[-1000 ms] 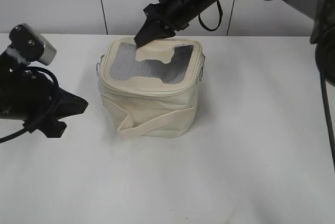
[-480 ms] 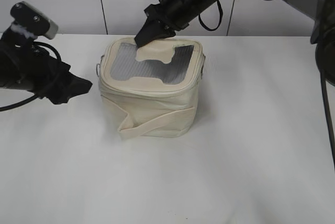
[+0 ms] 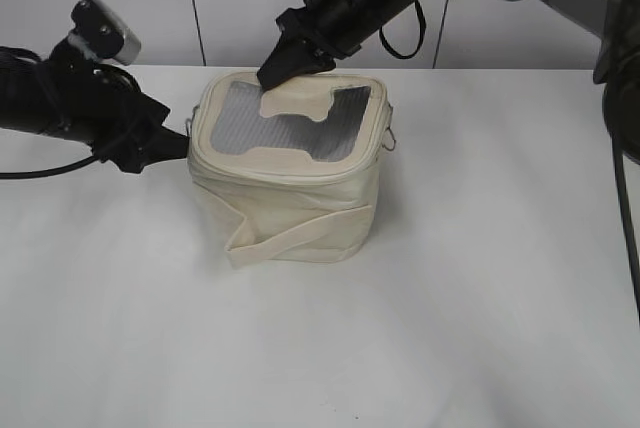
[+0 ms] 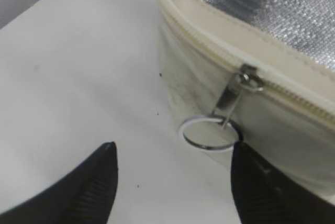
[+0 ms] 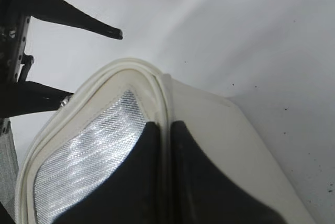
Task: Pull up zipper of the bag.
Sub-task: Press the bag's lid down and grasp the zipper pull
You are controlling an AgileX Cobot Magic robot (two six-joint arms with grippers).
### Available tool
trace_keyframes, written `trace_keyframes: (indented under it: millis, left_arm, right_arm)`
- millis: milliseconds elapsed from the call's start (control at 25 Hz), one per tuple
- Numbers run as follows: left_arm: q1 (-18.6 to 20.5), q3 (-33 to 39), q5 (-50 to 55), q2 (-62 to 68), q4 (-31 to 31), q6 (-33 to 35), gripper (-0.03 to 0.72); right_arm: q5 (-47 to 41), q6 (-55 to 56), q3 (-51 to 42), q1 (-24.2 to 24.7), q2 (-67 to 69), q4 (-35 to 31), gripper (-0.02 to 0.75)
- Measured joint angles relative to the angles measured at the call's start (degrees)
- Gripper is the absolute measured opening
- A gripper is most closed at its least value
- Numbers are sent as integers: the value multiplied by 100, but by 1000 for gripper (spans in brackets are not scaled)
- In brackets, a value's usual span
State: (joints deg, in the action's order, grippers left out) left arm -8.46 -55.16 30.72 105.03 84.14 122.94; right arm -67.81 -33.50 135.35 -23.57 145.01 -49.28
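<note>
The cream boxy bag (image 3: 290,198) stands mid-table, with its grey lid panel and H patch on top. My right gripper (image 3: 275,73) is shut on the lid's rear rim (image 5: 165,125), pinching the cream edge between its fingers. My left gripper (image 3: 175,143) is open at the bag's left side. In the left wrist view the zipper track (image 4: 209,46) runs along the lid edge with a silver slider (image 4: 250,77). The slider's ring pull (image 4: 208,134) hangs just beyond the open fingers (image 4: 174,148), close to the right finger. A second ring pull (image 3: 392,135) shows on the bag's right side.
The wide cream strap (image 3: 300,233) lies across the bag's front. The white table (image 3: 450,328) extends around the bag. A pale wall stands behind. A black cable loop (image 3: 405,33) hangs from my right arm.
My left arm has moved level toward the bag's left side, bringing its open fingers to the ring pull. My right gripper and the bag have not moved.
</note>
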Motion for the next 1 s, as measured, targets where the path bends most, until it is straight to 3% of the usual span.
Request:
trace_keyframes:
  millis: [240,400,760,880,1000]
  left_arm:
    - [11,-108,275,55,232,588,517]
    - [-156,-111,-364,134,825,686,517]
    - [-183,-111,-135,152,695,882,510]
    - [-183,-111,-22,152,702,905,426]
    - [-183,-111,187,152,757,905,232]
  right_arm:
    - [-16,-14,0,0,0,0,45]
    - [-16,-19,0,0,0,0,45]
    - [-27,-25,0,4,0,0,45]
    - [-27,-25,0,10,0,5,45]
    - [-27,-30,0,10,0,5,45]
